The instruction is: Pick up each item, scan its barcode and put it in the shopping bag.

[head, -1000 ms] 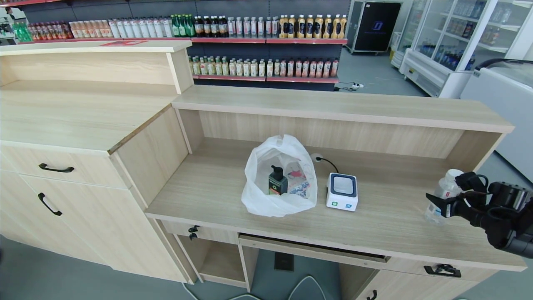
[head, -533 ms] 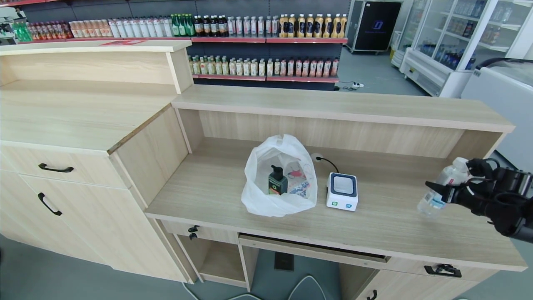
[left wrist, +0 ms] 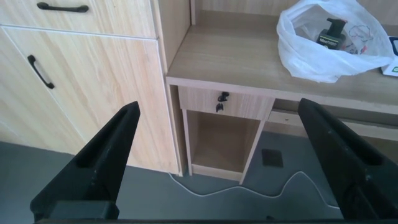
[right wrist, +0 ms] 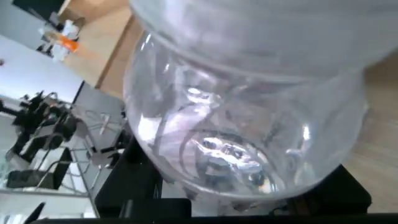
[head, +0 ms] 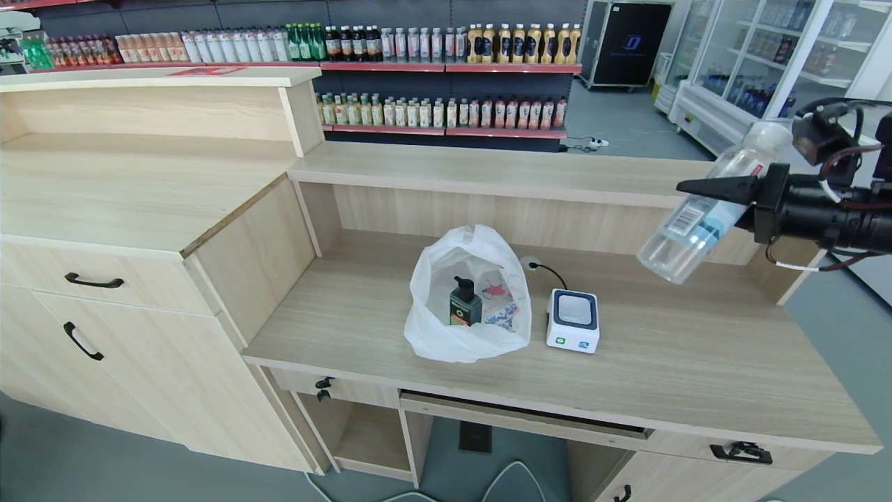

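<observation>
Above counter — bottle seemingly clamped in right gripper.

Bright, even light; soft shadow under counter ledge mid-frame; glare spots on bottle; lines bow at head view edges.

Scanner right of shopping bag; bottle above counter.
</observation>
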Controlling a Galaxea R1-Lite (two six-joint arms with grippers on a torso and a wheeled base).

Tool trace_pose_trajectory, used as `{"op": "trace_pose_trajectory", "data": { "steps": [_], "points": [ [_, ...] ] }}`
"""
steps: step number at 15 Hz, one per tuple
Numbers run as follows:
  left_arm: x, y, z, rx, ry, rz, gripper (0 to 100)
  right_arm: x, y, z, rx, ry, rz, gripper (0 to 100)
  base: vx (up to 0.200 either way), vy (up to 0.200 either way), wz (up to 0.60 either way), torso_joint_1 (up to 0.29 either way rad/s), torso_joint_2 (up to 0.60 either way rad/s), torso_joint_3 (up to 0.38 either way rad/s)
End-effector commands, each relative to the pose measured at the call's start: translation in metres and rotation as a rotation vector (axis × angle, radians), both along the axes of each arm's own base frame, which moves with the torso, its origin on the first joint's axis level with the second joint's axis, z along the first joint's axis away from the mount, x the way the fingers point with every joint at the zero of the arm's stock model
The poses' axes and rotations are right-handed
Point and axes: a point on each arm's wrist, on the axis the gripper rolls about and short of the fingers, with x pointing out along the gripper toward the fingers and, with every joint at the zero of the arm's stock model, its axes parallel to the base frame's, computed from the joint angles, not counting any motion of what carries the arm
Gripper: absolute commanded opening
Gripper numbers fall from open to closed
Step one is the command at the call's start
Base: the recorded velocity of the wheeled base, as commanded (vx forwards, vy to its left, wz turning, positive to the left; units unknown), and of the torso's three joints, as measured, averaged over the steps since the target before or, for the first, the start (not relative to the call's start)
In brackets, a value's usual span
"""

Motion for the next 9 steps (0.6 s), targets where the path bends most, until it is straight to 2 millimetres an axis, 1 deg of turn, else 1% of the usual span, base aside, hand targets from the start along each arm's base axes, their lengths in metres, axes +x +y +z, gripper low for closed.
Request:
{"op": "trace_pose_trajectory", "data": {
  "steps": [1, 3, 4, 5, 7, 8, 9],
  "points": [
    [0.000, 0.000, 0.000, 0.000, -0.002, 0.000, 100, -0.058, 0.054, 0.049, 0.033, -0.079, 0.201, 0, 0.000, 0.000, 0.00, 0.000, 0.00, 0.000],
    [0.000, 0.000, 0.000, 0.000, 0.001, 0.000, 100, -0.078, 0.082, 0.057, 0.038, -0.065, 0.317, 0, 0.000, 0.000, 0.00, 0.000, 0.00, 0.000],
    [0.000, 0.000, 0.000, 0.000, 0.000, 0.000, 100, -0.083, 0.087, 0.059, 0.039, -0.065, 0.343, 0, 0.000, 0.000, 0.00, 0.000, 0.00, 0.000],
    [0.000, 0.000, 0.000, 0.000, 0.000, 0.000, 100, -0.098, 0.099, 0.063, 0.041, -0.063, 0.409, 0, 0.000, 0.000, 0.00, 0.000, 0.00, 0.000],
    [0.000, 0.000, 0.000, 0.000, 0.000, 0.000, 100, -0.116, 0.113, 0.061, 0.041, -0.072, 0.489, 0, 0.000, 0.000, 0.00, 0.000, 0.00, 0.000],
    [0.000, 0.000, 0.000, 0.000, 0.000, 0.000, 100, -0.129, 0.118, 0.057, 0.033, -0.076, 0.534, 0, 0.000, 0.000, 0.00, 0.000, 0.00, 0.000],
    [0.000, 0.000, 0.000, 0.000, -0.002, 0.000, 100, -0.134, 0.122, 0.052, 0.009, -0.102, 0.565, 0, 0.000, 0.000, 0.00, 0.000, 0.00, 0.000]
  ]
}}
